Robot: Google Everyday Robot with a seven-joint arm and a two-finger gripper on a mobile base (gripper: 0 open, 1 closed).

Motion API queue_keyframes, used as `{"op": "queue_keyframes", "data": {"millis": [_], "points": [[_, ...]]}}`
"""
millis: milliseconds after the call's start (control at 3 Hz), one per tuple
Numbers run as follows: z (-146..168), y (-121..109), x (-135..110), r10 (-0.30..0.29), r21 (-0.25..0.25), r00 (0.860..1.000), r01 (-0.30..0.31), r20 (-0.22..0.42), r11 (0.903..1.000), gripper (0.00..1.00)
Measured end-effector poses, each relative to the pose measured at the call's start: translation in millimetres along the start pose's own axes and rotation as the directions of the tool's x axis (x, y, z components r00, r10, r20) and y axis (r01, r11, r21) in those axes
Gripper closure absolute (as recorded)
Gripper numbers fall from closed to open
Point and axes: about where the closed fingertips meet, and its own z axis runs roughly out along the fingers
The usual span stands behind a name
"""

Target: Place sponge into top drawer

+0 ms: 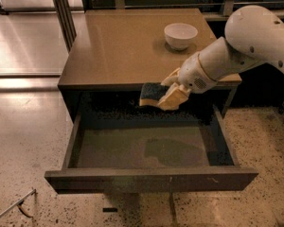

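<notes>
The sponge (151, 93), dark blue-green on top with yellow foam below, hangs in the air just past the cabinet's front edge, over the back part of the open top drawer (146, 148). My gripper (168, 94) is shut on the sponge's right end, its cream fingers (174, 97) clamped around it. The white arm reaches in from the right. The drawer is pulled fully out; its greyish-brown floor is bare and its flat front panel (151, 179) faces me.
A white bowl (180, 35) stands at the back right of the brown cabinet top (118, 46). Metal frame posts (61, 8) rise at the back left. A thin metal rod (14, 207) lies on the speckled floor at lower left.
</notes>
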Motion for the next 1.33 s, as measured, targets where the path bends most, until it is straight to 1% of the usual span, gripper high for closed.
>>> {"op": "queue_keyframes", "data": {"millis": [333,667,1000,1333], "points": [[29.4,18.3,29.4,-0.018,-0.021,1.000,0.017,-0.012,0.9996,1.00],[69.2,35.2,64.0,-0.027,-0.060,0.999,0.025,-0.026,0.9979,1.00],[106.6,42.0,95.4,-0.034,-0.088,0.999,0.032,-0.019,0.9956,1.00],[141.2,36.5,128.2,-0.021,-0.098,1.000,0.019,-0.019,0.9950,1.00]]}}
